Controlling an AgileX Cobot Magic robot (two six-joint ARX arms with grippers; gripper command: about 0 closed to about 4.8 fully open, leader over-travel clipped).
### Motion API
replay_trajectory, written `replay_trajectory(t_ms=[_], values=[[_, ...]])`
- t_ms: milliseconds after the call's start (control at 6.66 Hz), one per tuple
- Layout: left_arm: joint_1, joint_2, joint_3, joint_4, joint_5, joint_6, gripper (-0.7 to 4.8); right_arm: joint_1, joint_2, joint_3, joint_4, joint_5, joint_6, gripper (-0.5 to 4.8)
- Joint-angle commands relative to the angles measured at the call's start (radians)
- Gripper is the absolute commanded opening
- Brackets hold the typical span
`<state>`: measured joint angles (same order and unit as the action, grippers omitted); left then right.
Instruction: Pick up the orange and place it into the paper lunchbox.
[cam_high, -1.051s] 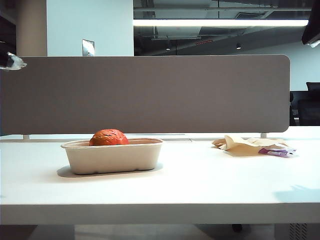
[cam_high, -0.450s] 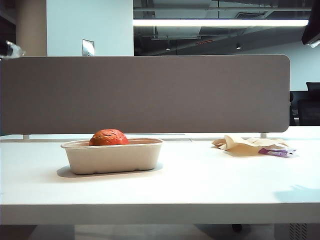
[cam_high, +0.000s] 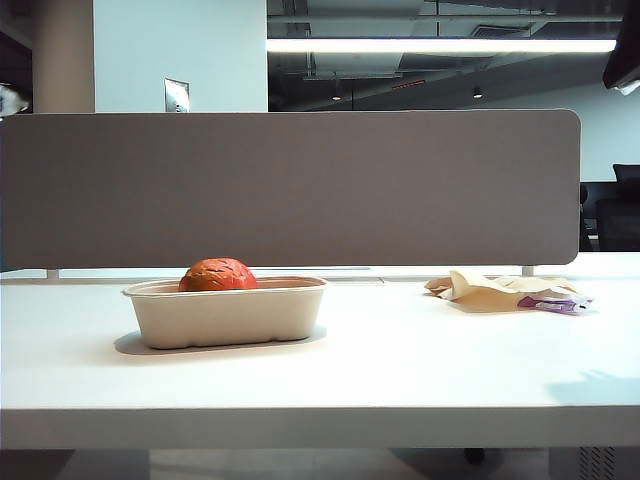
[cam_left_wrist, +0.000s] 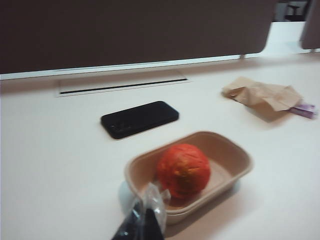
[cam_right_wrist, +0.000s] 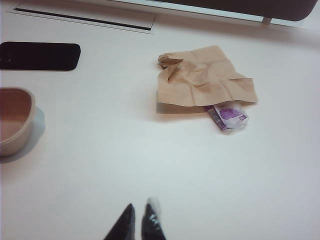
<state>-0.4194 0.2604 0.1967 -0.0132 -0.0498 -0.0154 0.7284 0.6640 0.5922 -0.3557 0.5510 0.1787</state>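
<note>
On the white bench (cam_high: 400, 380) a black phone (cam_left_wrist: 140, 119) lies flat behind the lunchbox (cam_high: 226, 312), near a slot in the bench top. Well apart to the right lies a crumpled paper wrapper (cam_right_wrist: 202, 80) with a purple piece (cam_right_wrist: 227, 115) just beside it. A grey partition (cam_high: 300, 185) stands along the far edge. The orange (cam_left_wrist: 183, 170) sits inside the lunchbox, toward one end, its top above the rim.

The left end effector (cam_left_wrist: 142, 222) hangs high above the bench, well to the left of the lunchbox, not touching the orange; its fingers are wrapped in clear film, look close together and hold nothing, but they are blurred and partly cut off. The right end effector (cam_right_wrist: 136, 222) hovers over bare bench, its fingers nearly together and empty.

In the right wrist view only one corner of the lunchbox shows.
</note>
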Motion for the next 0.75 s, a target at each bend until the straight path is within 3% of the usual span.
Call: replay_trajectory(t_ms=[150,300,750], values=[[0.249,-0.192,-0.078,0.013,0.015,0.001,-0.06,0.002,-0.002,0.004,0.016,0.008,0.005,0.32],[0.314,-0.256,-0.120,0.003,0.040,0.000,-0.06,0.002,-0.002,0.004,0.016,0.008,0.005,0.32],[0.335,-0.257,-0.193,0.021,0.047,0.033,-0.05,0.003,-0.002,0.004,0.009,0.008,0.005,0.32]])
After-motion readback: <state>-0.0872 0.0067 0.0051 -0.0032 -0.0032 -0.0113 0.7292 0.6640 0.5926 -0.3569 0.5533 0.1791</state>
